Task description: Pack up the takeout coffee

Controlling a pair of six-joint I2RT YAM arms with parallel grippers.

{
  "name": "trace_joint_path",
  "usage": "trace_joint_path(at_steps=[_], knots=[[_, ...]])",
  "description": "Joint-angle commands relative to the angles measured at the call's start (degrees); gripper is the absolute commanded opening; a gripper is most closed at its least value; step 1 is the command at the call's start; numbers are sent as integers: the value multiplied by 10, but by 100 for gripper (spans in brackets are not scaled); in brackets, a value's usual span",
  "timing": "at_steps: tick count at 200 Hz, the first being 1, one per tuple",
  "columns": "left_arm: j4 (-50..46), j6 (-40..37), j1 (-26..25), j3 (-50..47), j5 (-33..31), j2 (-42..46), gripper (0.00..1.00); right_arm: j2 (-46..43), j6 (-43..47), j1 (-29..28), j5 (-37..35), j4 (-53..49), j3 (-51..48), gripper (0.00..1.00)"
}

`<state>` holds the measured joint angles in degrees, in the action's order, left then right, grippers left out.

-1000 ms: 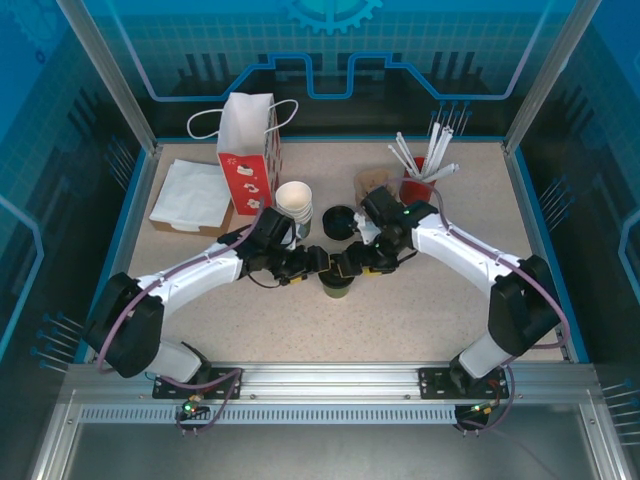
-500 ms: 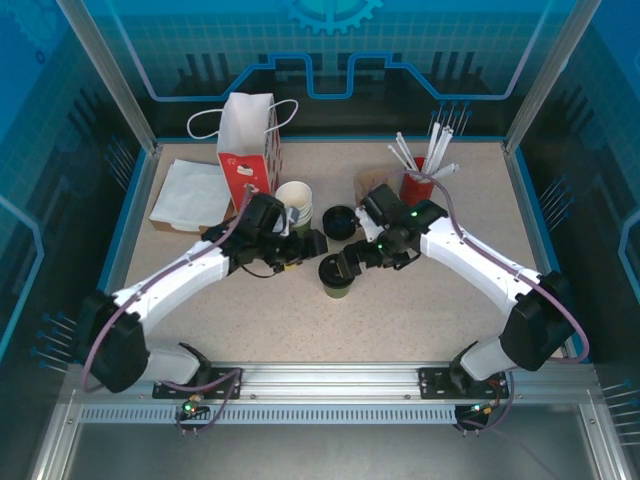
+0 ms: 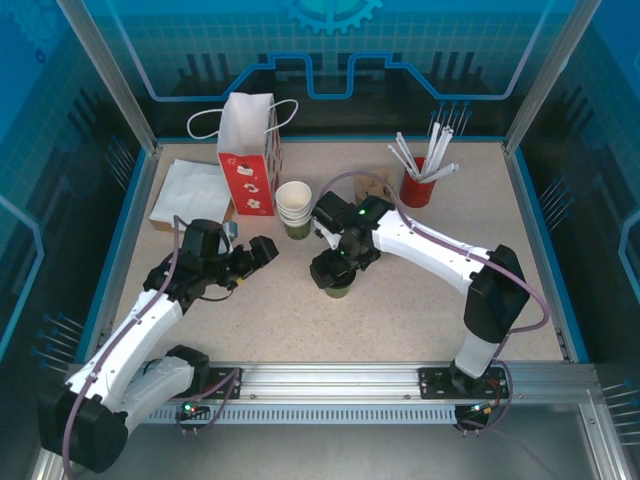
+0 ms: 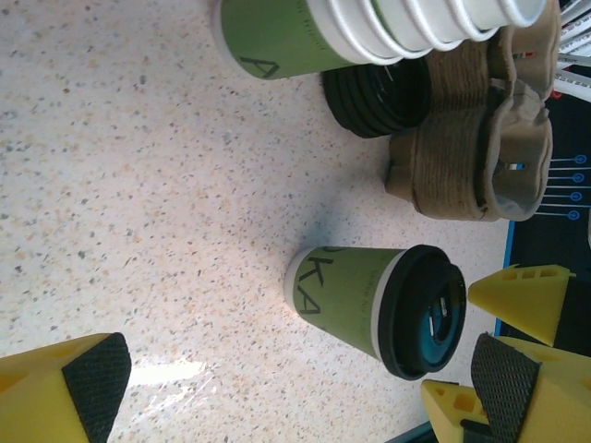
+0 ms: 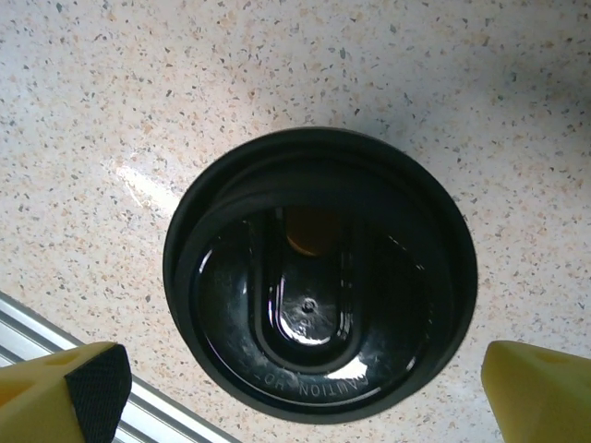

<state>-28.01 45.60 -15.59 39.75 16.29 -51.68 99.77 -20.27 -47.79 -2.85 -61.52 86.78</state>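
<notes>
The left hand [image 3: 262, 250] is drawing back toward the surface's left edge, jaws released and carrying nothing; a second ago it was right beside the coffee [image 3: 340, 289]. The right hand [image 3: 332, 268] is now hanging straight over the coffee, also spread wide, its fingers standing clear on either side of the black lid [image 5: 319, 314] rather than gripping it. The coffee is standing upright and free near the middle of the surface, lid on, just nearer than the cup stack [image 3: 294, 205]. Lidding is looking finished, so the work is probably turning to lifting the coffee toward the bag [image 3: 247, 150] by the far edge.
</notes>
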Motion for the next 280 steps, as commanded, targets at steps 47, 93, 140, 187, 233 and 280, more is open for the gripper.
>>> trace_joint_path(at_steps=[47,93,140,187,233,280], knots=[[-16,6,7,-15,-2,13,99,45,16,-19,-25,-47,48,100],[-14,3,8,-16,1,11,99,62,19,-22,-26,-47,53,100],[-13,3,8,-17,1,10,99,77,22,-26,-39,-52,61,100],[-11,1,7,-16,1,6,99,57,22,-27,-43,-58,71,100],[-10,-2,7,-12,3,1,99,51,25,-27,-56,-70,80,100],[-13,-5,8,-8,3,-1,99,65,25,-28,-29,-56,69,100]])
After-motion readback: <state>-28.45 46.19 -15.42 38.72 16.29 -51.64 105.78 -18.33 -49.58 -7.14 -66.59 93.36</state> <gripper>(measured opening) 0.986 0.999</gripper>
